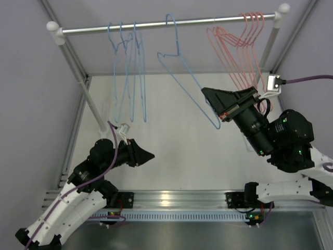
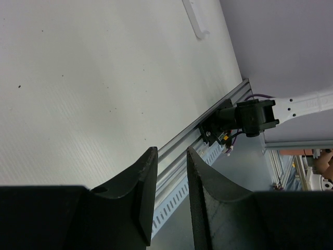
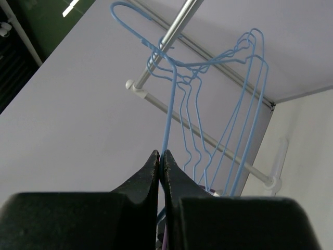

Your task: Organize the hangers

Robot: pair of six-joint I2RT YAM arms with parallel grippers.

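A silver rail [image 1: 208, 21] runs across the back of the white counter [image 1: 171, 156], and every hanger but one hangs from it. Three blue hangers [image 1: 140, 78] are bunched close together toward its left end, and four pink hangers [image 1: 250, 31] are bunched near its right end. Between the two groups a lone blue hanger [image 1: 176, 39] has its hook off the rail, with its body tilted down and to the right, away from the other blue ones. The right arm [image 1: 276, 135] reaches up from the right side, and the right jaws are clenched on the lower part of that hanger's wire. In the right wrist view the thin blue wire [image 3: 166, 117] rises from between the closed tips toward the hook. The left arm [image 1: 88, 172] sits low over the near left part of the counter, well apart from all the hangers. The left jaws stand partly apart with nothing between them, pointing across the bare counter [image 2: 78, 78].
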